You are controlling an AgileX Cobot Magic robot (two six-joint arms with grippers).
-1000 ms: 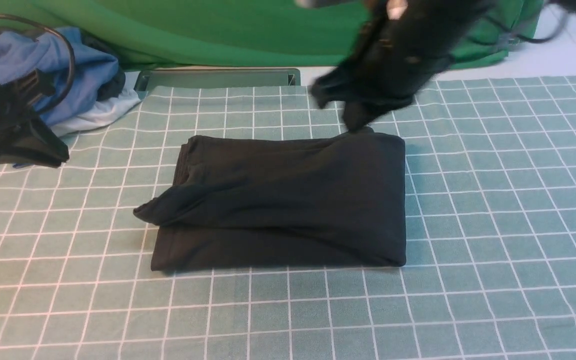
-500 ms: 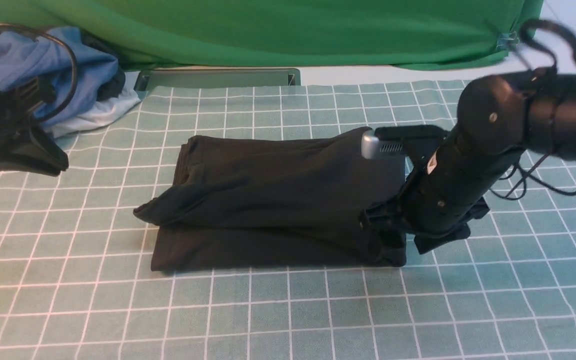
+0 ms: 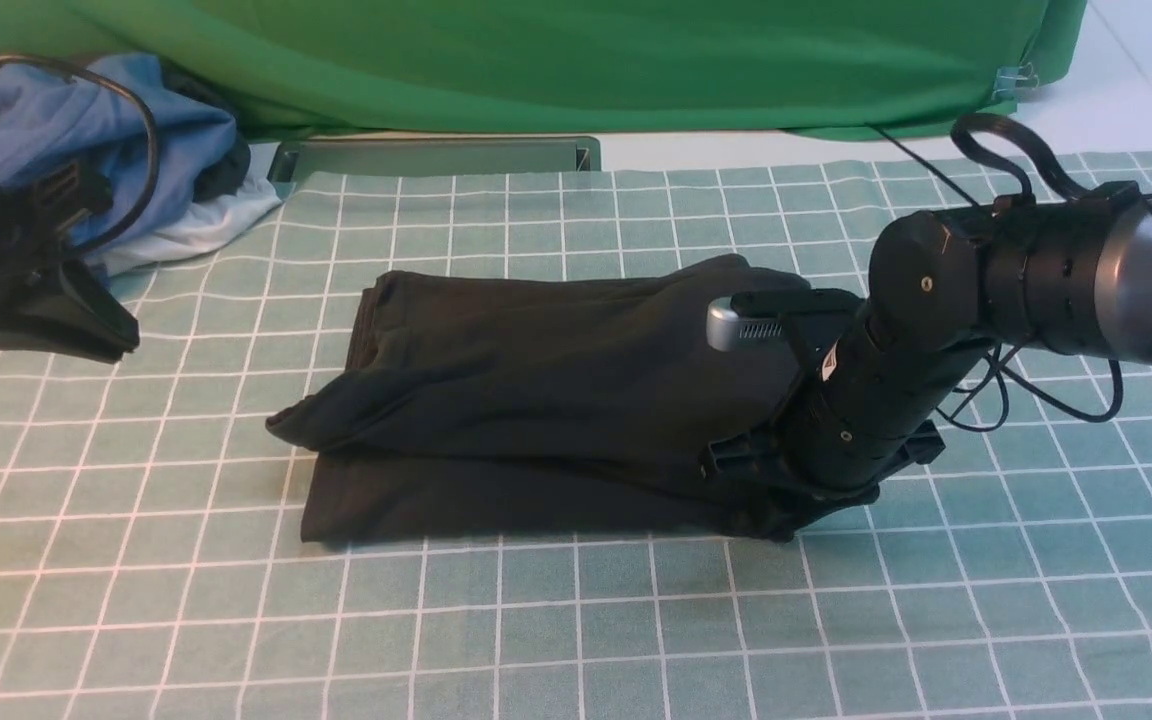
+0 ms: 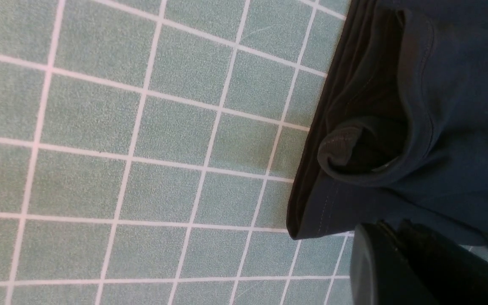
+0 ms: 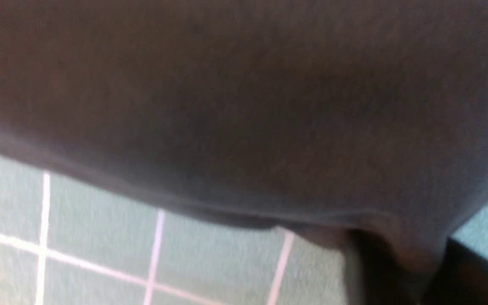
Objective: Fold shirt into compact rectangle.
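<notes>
The black shirt (image 3: 536, 400) lies folded into a rough rectangle in the middle of the checked table, with a loose bulge at its left end. My right gripper (image 3: 774, 508) is down at the shirt's near right corner and closing on it. The right wrist view shows a fold of shirt (image 5: 244, 106) between the dark fingers of the right gripper (image 5: 400, 262). That side of the cloth is bunched and slightly raised. My left gripper (image 3: 116, 330) hangs shut and empty off to the left. Its wrist view has the left gripper (image 4: 390, 228) just off the shirt's (image 4: 439, 127) folded left edge.
Blue and white garments (image 3: 136, 150) are heaped at the back left behind the left arm. A green cloth (image 3: 536, 60) hangs across the back, with a grey-green tray (image 3: 436, 155) in front of it. The teal checked tablecloth (image 3: 936, 600) covers the table.
My right arm has swung from the shirt's far right corner down to its near right corner and is closing on it. The shirt's right edge has bunched up. The left arm has stayed still.
</notes>
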